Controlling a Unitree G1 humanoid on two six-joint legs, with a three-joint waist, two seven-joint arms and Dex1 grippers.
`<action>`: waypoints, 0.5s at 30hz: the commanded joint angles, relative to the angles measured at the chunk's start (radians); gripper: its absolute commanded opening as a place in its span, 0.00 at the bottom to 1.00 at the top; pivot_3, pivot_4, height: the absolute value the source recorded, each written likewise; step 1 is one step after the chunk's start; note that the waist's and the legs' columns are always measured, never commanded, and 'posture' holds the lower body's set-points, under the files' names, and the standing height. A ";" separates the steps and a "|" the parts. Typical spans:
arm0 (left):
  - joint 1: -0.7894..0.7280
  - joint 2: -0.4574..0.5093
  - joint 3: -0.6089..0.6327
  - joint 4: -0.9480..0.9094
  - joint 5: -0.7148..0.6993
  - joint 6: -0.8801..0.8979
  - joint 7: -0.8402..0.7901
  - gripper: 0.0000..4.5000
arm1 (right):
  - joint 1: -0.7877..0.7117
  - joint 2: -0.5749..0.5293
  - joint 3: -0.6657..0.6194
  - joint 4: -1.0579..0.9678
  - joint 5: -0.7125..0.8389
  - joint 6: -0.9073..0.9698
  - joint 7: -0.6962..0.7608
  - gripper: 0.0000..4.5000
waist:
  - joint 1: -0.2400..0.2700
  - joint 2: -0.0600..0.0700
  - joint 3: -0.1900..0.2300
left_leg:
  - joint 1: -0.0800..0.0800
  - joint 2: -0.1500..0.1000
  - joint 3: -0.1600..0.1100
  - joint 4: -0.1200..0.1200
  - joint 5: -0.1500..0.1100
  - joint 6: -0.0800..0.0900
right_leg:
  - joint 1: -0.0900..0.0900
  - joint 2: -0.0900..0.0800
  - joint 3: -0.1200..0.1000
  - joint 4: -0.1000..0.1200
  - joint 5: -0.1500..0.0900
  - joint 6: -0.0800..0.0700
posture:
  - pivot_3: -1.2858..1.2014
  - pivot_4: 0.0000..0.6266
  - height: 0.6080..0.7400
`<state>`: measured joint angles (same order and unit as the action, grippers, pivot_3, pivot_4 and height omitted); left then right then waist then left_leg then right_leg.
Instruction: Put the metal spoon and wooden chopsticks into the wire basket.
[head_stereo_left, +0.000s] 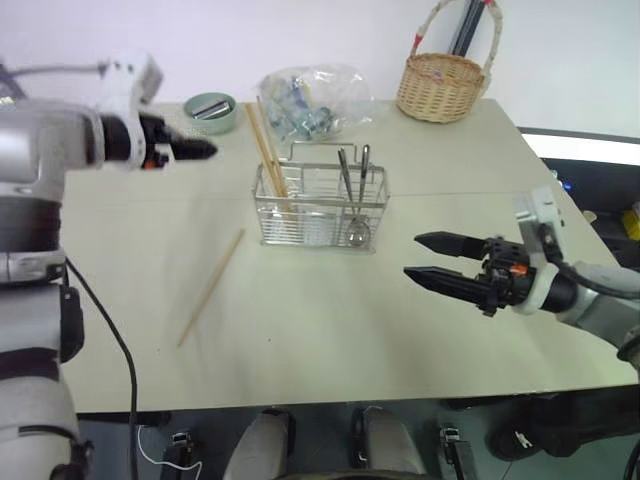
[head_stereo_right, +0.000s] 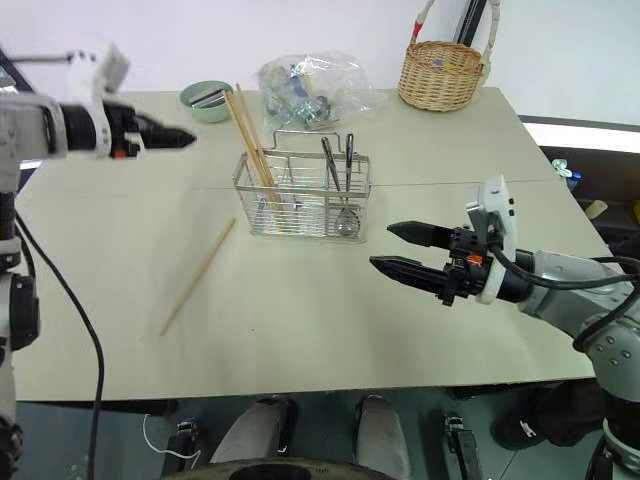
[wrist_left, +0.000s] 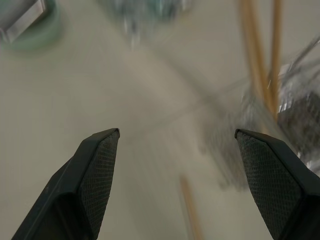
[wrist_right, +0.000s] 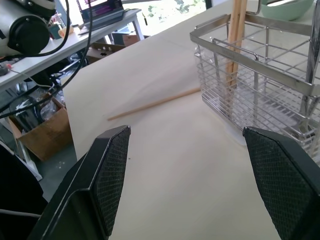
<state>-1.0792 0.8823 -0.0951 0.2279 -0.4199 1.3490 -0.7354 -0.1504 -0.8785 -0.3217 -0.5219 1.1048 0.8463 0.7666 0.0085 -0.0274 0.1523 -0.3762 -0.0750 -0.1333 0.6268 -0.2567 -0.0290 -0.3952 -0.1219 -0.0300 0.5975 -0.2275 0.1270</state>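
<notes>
- Left gripper (head_stereo_left: 205, 148): fingers apart, empty, raised over the table's far left.
- Loose chopstick (head_stereo_left: 211, 287): flat on the table below and right of that gripper, left of the wire basket (head_stereo_left: 320, 205). Probably light, stiff, prone to roll; best pinched mid-length.
- Basket holds the other wooden chopsticks (head_stereo_left: 268, 152) and the metal spoon (head_stereo_left: 360, 205).
- Right gripper (head_stereo_left: 442, 260): spread, empty, right of the basket.
- No readable writing.

Right gripper (wrist_right: 187, 175): two black fingers spread wide, nothing between them.
Wire basket (wrist_right: 260, 95): on the desk (wrist_right: 165, 165); wooden chopsticks (wrist_right: 235, 40) stand upright inside.
Loose chopstick (wrist_right: 155, 104): flat on the desk, its end beside the basket.
</notes>
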 joint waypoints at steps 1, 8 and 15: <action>0.082 0.007 -0.020 -0.158 -0.045 0.208 0.025 0.86 | 0.003 0.012 -0.007 -0.014 -0.001 -0.016 0.002 0.83 | -0.001 0.000 0.000 | 0.000 0.000 0.000 0.000 0.000 0.000 | 0.000 0.000 0.000 0.000 0.000 0.000 | 0.52 0.24 0.64; 0.261 -0.086 -0.062 -0.297 -0.054 0.261 0.147 0.86 | -0.030 0.001 0.004 0.002 0.007 0.003 -0.005 0.83 | 0.004 0.000 0.000 | -0.001 0.000 0.000 0.001 0.000 0.000 | 0.000 0.000 0.000 0.000 0.000 -0.001 | 0.52 0.24 0.64; 0.341 -0.143 -0.122 -0.289 0.007 0.184 0.224 0.86 | -0.039 0.006 -0.011 -0.005 0.026 0.020 -0.037 0.83 | 0.005 0.000 0.000 | -0.001 0.000 0.000 0.000 0.000 0.000 | -0.001 -0.001 0.001 -0.001 0.000 -0.001 | 0.52 0.24 0.64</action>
<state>-0.7372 0.7439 -0.2139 -0.0564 -0.4341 1.5613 -0.5260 -0.1844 -0.8713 -0.3013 -0.5061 1.1105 0.8684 0.7369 0.0138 -0.0275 0.1524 -0.3771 -0.0748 -0.1332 0.6271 -0.2568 -0.0294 -0.3956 -0.1230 -0.0292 0.5967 -0.2276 0.1257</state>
